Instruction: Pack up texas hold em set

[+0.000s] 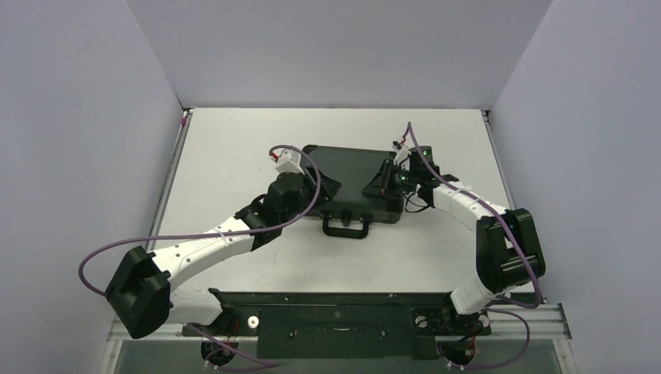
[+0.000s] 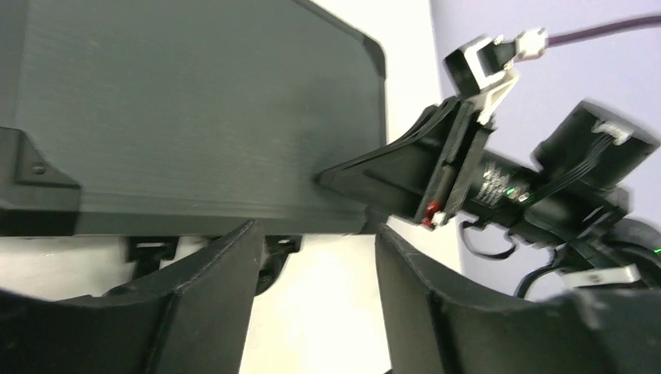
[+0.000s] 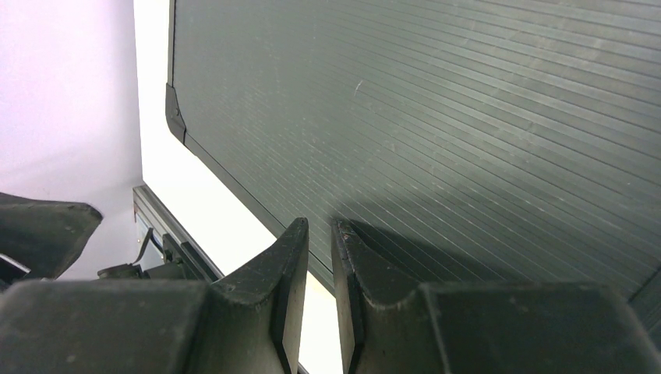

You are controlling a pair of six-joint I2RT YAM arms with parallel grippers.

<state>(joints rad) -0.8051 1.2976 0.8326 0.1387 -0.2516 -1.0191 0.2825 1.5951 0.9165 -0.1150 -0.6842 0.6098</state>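
Lying closed, the rectangular black case (image 1: pixel 351 173) shows fine ribbed grooves.

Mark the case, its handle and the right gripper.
case (image 1: pixel 351 167): top external view, middle of the closed lid.
handle (image 1: pixel 347 233): top external view, grip bar on the near side.
right gripper (image 3: pixel 318 234): right wrist view, midway between its fingertips.

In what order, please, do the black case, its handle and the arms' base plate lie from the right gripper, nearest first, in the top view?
1. The black case: the right gripper is at its right end.
2. The handle: on the case's near side.
3. The base plate: along the bottom of the view.
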